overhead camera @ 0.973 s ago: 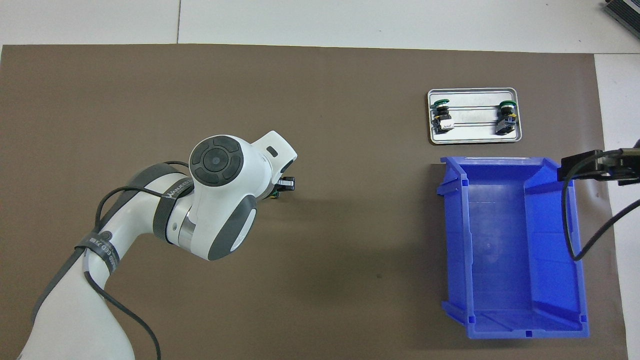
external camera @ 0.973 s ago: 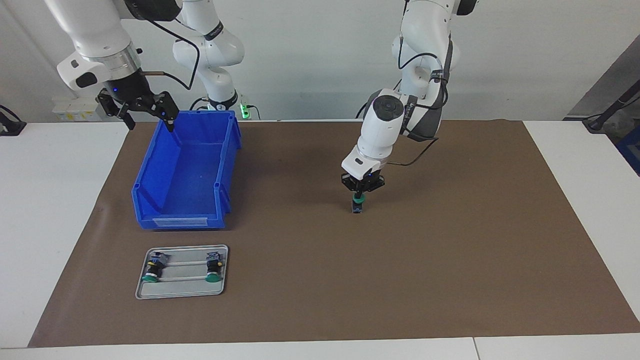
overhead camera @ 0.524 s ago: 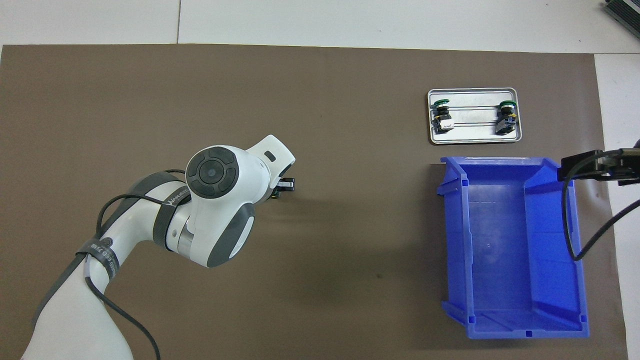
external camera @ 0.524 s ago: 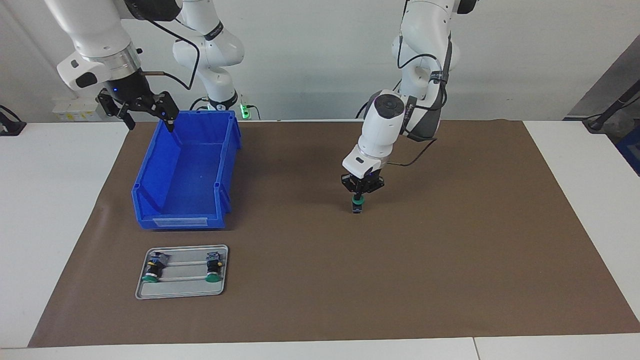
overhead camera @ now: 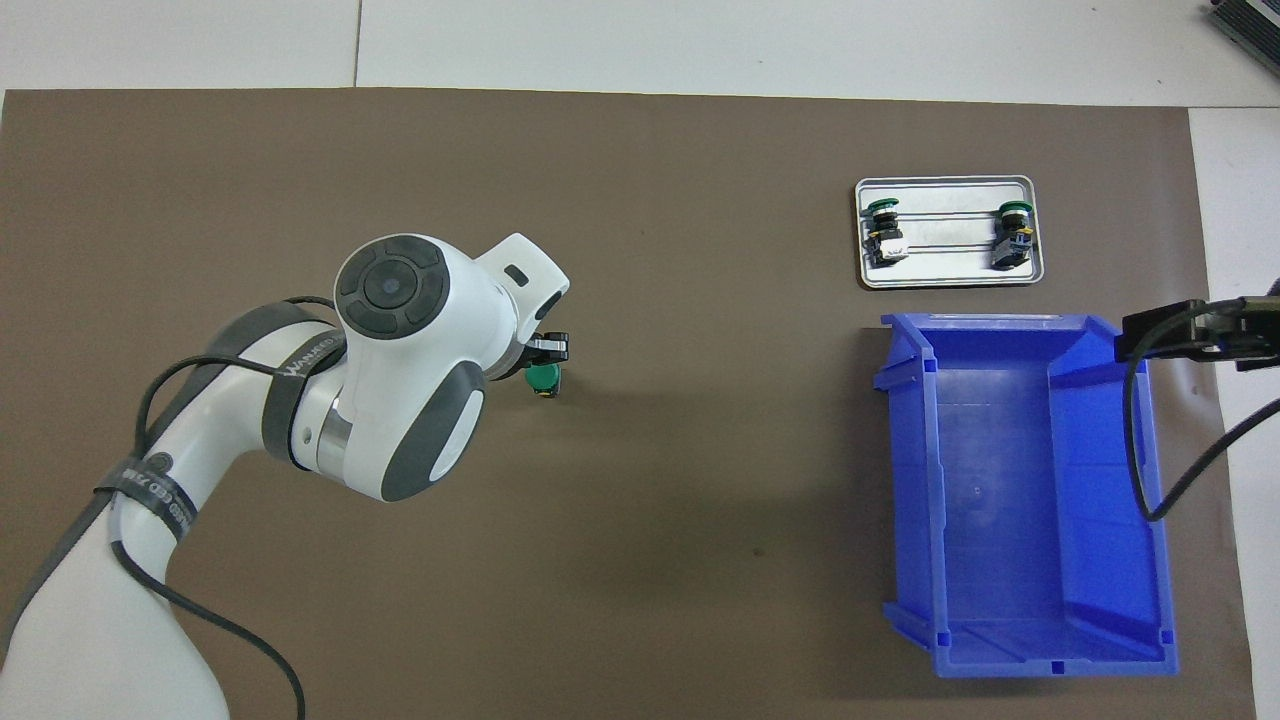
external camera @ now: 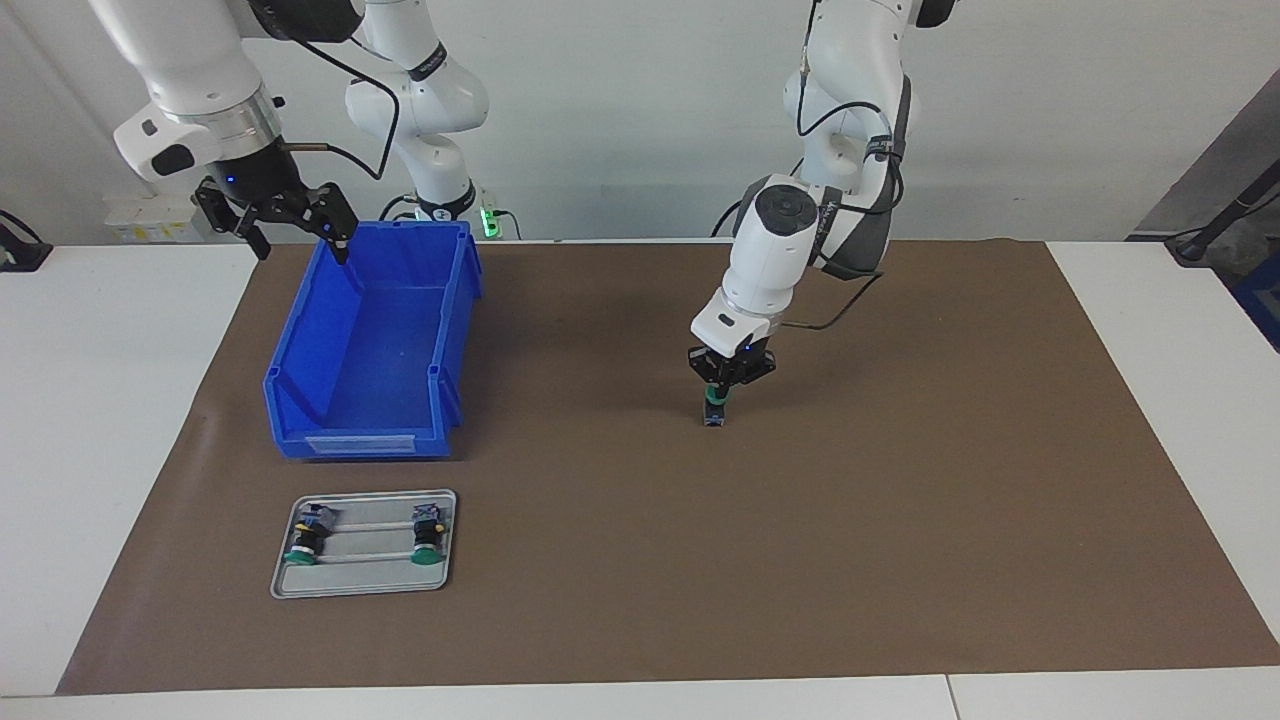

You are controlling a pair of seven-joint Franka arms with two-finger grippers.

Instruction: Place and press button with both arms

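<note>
A button (external camera: 713, 412) with a green cap (overhead camera: 543, 378) stands upright on the brown mat, about midway along the table. My left gripper (external camera: 716, 388) is shut and points straight down right above the cap. I cannot tell whether the tips touch it. In the overhead view only the left gripper's black tip (overhead camera: 552, 348) shows past the wrist, beside the cap. My right gripper (external camera: 299, 241) hangs open, with nothing in it, over the blue bin's end farthest from the robots. It shows at the overhead view's edge (overhead camera: 1195, 335).
The blue bin (external camera: 455, 330) (overhead camera: 1010, 500) stands toward the right arm's end of the table. A small metal tray (external camera: 365, 578) (overhead camera: 950, 272), farther from the robots than the bin, holds two more green-capped buttons lying down.
The left arm's wrist has risen a little and swung back, so the button's green cap now shows from overhead. The button and the right arm have not moved.
</note>
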